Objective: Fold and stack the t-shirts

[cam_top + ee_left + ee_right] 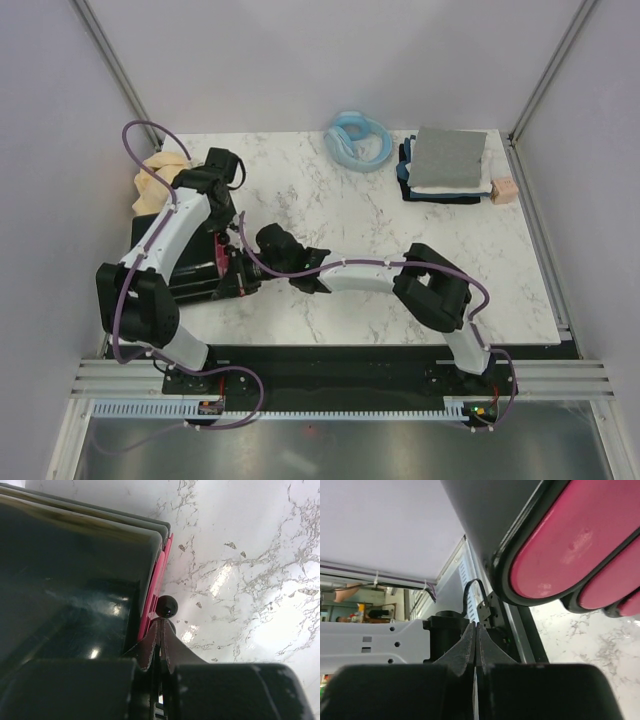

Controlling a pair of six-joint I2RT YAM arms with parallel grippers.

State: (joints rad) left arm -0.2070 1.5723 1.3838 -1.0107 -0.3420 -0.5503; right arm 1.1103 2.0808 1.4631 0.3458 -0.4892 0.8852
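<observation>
Left gripper (160, 624) sits closed, empty, black box (75, 580) just left of its jaws. Right gripper (476, 627) is closed on nothing; pink side (560, 550), seemingly the box's, above-right.

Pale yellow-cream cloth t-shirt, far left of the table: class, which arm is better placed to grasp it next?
Probably left. The pale yellow-cream cloth t-shirt lies beside the left arm; the right gripper, shut, sits farther off at the black box with pink-red side. The left gripper, also shut, must open first.

Bright, even overhead light leaves soft shadows on the surface (400, 260). Glare spots the glossy black box (75, 580); both wrist foregrounds blur.
</observation>
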